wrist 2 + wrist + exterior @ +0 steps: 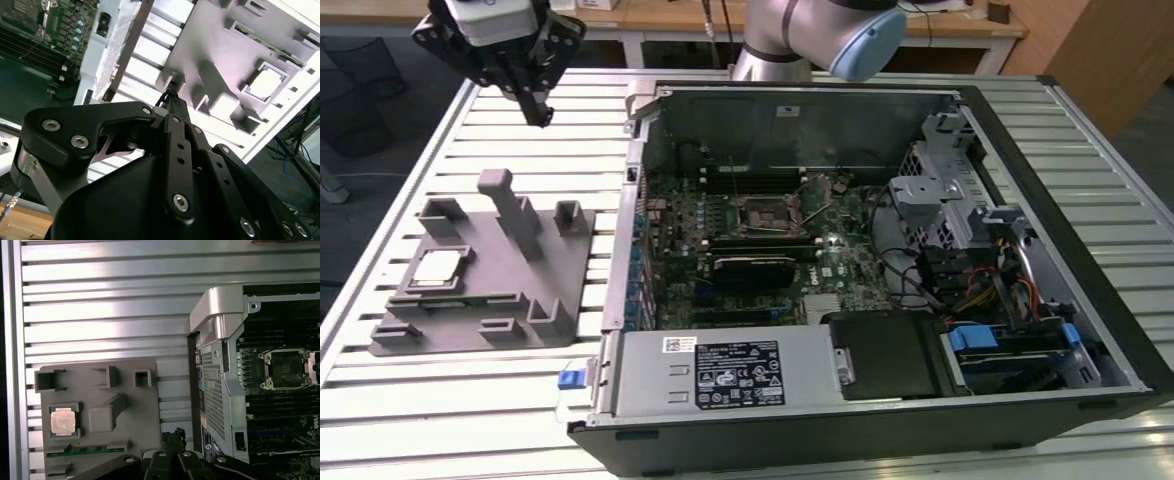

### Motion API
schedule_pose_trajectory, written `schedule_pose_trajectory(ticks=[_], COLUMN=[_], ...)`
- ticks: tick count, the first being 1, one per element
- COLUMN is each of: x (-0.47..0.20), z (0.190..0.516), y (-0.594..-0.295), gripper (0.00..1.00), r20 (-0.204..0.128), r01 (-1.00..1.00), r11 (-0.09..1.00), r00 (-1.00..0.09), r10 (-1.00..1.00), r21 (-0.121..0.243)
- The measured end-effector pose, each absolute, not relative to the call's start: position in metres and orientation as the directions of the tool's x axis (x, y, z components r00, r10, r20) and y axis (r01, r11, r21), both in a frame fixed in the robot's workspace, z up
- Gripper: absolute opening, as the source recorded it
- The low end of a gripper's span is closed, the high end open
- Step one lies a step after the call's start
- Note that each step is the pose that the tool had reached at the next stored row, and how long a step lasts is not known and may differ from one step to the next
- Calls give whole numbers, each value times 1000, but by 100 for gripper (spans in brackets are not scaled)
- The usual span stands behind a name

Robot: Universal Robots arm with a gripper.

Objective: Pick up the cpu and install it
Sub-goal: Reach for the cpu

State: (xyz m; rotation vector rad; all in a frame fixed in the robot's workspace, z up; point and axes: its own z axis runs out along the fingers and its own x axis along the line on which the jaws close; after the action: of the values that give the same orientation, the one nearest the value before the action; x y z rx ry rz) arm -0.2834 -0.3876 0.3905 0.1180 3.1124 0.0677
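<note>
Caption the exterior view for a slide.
Pincer hovers near the grey fixture holding the cpu, beside the open computer case.

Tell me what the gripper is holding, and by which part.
Nothing. The gripper hangs in the air, shut and empty; the cpu lies in its pocket on the grey fixture block.

One cpu (438, 266) is lying in one grey fixture (507, 300), which is sitting on the one desk (467, 420), near the claw (538, 118) and lower than it. One open case (854, 110) is standing farther from the claw than the fixture is, with one socket (770, 212) showing on its board. One arm (814, 30) is carrying the one claw.
</note>
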Motion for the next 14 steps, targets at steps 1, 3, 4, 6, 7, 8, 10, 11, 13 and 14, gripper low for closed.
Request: schedule_pose_trajectory(ticks=[1,3,4,6,7,8,10,11,13,14], x=[-287,-296,-300,-309,-314,-318,-327,-332,-341,-345], z=[391,390,390,390,389,389,389,389,388,388], y=[-387,-387,-386,-386,-386,-386,-386,-386,-386,-386], gripper=[11,11,11,11,11,11,11,11,11,11], r20=[-24,-24,-24,-25,-25,-24,-25,-25,-24,-25], r01=[75,75,75,75,75,75,75,75,75,75], r11=[996,996,996,996,996,996,996,996,996,996], r00=[-997,-997,-997,-997,-997,-997,-997,-997,-997,-997], r10=[76,76,76,76,76,76,76,76,76,76], r21=[44,44,44,44,44,44,44,44,44,44])
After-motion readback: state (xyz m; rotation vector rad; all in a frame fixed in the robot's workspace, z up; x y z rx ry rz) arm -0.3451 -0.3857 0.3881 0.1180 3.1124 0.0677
